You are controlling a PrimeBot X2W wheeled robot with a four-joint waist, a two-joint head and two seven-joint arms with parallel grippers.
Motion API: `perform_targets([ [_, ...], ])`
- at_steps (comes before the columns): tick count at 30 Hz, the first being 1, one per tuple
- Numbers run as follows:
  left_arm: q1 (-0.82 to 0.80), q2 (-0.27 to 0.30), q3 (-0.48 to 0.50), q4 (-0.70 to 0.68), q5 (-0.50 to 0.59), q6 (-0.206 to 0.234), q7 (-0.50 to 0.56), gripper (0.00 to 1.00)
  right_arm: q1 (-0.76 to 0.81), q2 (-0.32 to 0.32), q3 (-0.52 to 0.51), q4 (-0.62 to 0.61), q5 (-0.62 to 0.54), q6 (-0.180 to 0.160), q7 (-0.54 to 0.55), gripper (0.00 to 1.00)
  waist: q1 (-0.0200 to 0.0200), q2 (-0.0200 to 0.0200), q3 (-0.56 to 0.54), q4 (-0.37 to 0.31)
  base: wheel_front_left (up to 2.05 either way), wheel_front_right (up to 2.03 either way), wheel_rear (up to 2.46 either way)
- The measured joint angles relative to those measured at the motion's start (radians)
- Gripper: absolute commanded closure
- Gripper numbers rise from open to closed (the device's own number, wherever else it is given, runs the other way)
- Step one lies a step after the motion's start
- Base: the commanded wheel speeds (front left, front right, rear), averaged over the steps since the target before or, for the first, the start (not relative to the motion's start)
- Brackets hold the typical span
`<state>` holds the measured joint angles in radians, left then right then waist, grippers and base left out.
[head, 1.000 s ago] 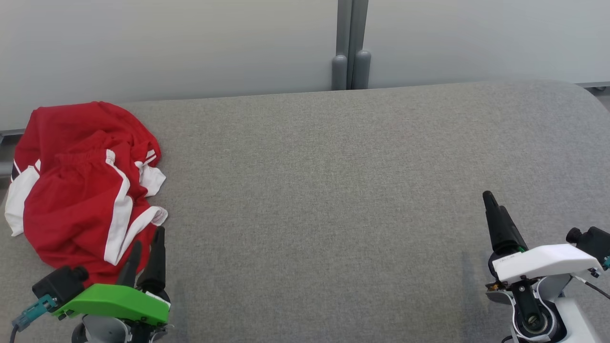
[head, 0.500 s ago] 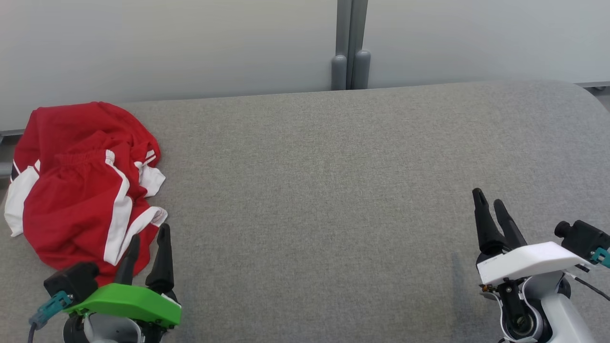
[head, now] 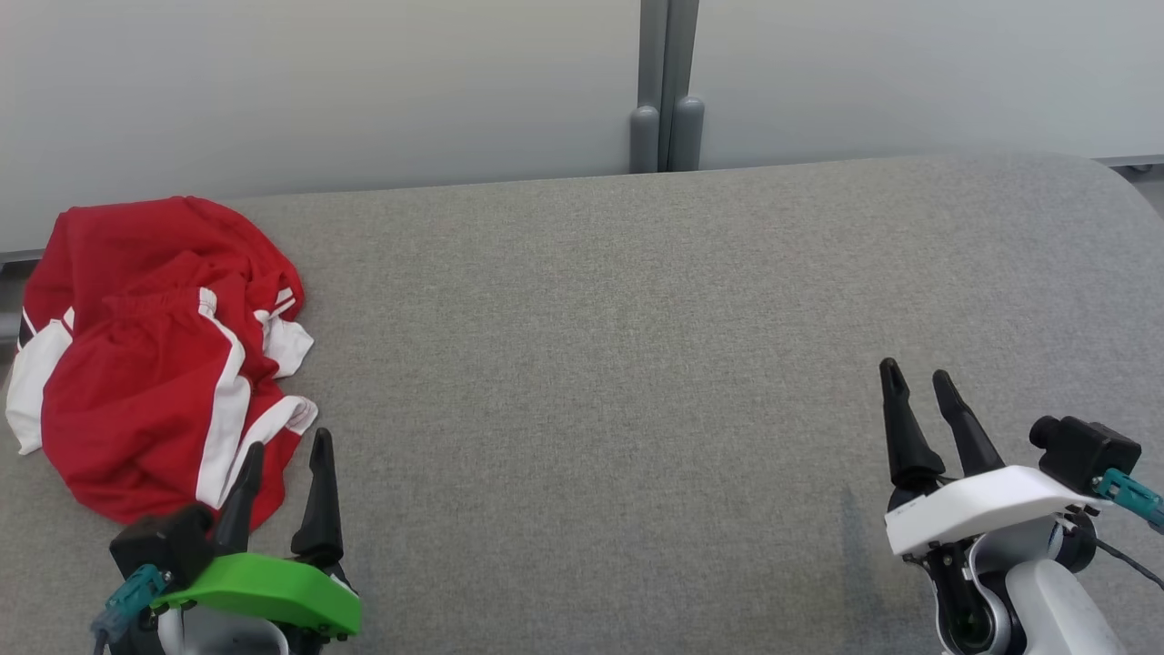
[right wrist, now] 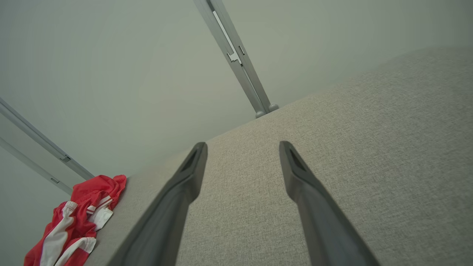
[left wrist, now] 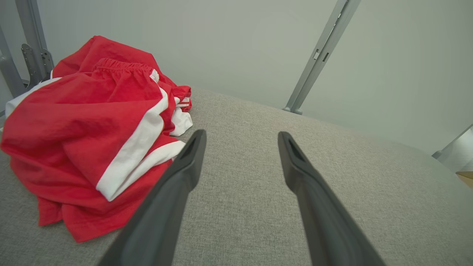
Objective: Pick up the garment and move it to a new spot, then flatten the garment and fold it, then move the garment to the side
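The garment [head: 155, 355], at nine o'clock on the table [head: 591, 364], is bright red with broad white stripes and white patches at its edges. The table is plain mid-grey woven cloth. At seven o'clock the left gripper [head: 286, 446] has black fingers [head: 320, 496] and a vivid green cover [head: 264, 591]; at four o'clock the right gripper [head: 914, 371] is black-fingered, its cover [head: 982, 505] white. The wall [head: 318, 91] at twelve is pale grey.

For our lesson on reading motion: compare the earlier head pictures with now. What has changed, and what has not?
The right tool has turned and drifted left. The left tool has turned and edged right. Neither took hold of anything. The red garment lies crumpled where it was.
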<state>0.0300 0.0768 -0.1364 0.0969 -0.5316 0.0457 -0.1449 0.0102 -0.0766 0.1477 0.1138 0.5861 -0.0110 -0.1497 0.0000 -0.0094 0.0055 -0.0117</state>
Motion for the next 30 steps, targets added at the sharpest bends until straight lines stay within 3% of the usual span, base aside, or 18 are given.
perform_targets([
  [30,0.059,-0.005,-0.058,-0.024,0.327,0.061,-0.096,0.00,0.019,-0.021,0.093,-0.011,-0.398,-0.036,-0.089,0.00,0.0000,0.0000,-0.009,-0.008,0.00,0.00,0.00],
])
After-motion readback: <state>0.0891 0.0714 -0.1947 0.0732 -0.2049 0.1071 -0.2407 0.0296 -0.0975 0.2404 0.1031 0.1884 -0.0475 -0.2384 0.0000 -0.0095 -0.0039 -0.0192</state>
